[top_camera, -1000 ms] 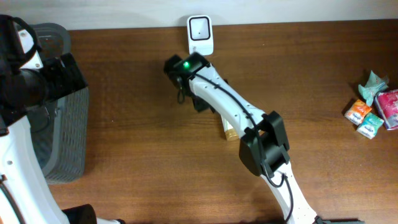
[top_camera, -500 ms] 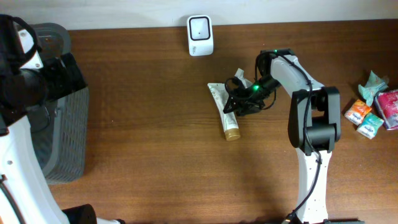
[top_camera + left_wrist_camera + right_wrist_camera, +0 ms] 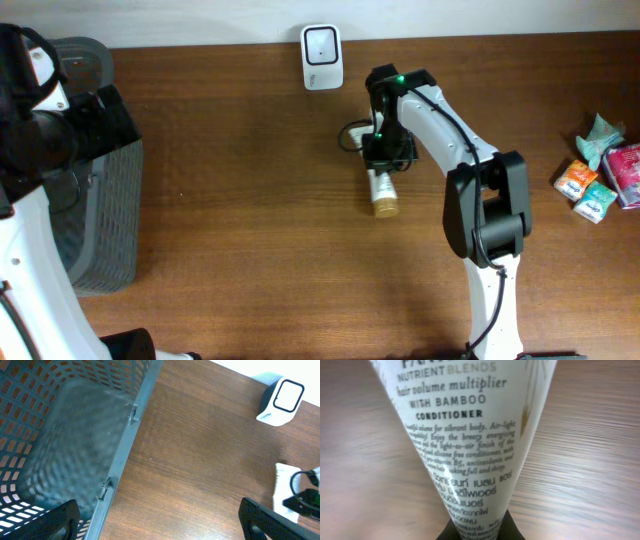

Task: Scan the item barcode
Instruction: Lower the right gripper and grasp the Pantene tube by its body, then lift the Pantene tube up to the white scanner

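One conditioner tube (image 3: 381,188) is being held by the right gripper (image 3: 388,150), whose jaws are closing tight on its white body. It is over the bench (image 3: 230,230), midway along and nearer the far edge. One white scanner (image 3: 322,56) is standing at that far edge. The left gripper (image 3: 167,521) is hanging wide open above one grey basket (image 3: 60,435) at the left edge. Four small packets (image 3: 576,180) are sitting at the right edge.
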`<state>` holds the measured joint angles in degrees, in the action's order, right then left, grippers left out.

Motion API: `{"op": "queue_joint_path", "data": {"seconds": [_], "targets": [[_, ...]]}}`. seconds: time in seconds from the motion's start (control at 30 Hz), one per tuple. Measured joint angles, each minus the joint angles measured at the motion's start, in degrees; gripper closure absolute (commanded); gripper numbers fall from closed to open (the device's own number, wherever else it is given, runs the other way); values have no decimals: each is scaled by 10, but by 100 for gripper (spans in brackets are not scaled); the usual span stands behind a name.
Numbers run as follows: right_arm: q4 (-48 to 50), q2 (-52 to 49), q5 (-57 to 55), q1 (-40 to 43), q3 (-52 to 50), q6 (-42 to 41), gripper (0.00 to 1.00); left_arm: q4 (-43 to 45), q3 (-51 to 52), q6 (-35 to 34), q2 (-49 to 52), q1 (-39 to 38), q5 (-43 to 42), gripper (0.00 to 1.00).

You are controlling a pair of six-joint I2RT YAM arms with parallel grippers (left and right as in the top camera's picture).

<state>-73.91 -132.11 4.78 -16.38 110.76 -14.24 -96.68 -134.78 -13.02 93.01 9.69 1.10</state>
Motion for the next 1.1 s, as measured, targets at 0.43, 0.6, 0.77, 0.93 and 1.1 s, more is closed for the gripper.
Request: {"op": "queue_joint_path", "data": {"seconds": [0.43,0.6,0.77,0.93,1.1], "targets": [[-66,17,-204,-41,44,-77,2,0,0,0,0,0,0,1],[-78,21,50,83,88,115,1,0,0,0,0,0,0,1],[50,23,161,117,-51,189,1,0,0,0,0,0,0,1],[114,27,170,117,-110,193,69,0,0,0,0,0,0,1],[97,26,232,117,-112,186,96,0,0,0,0,0,0,1]]}}
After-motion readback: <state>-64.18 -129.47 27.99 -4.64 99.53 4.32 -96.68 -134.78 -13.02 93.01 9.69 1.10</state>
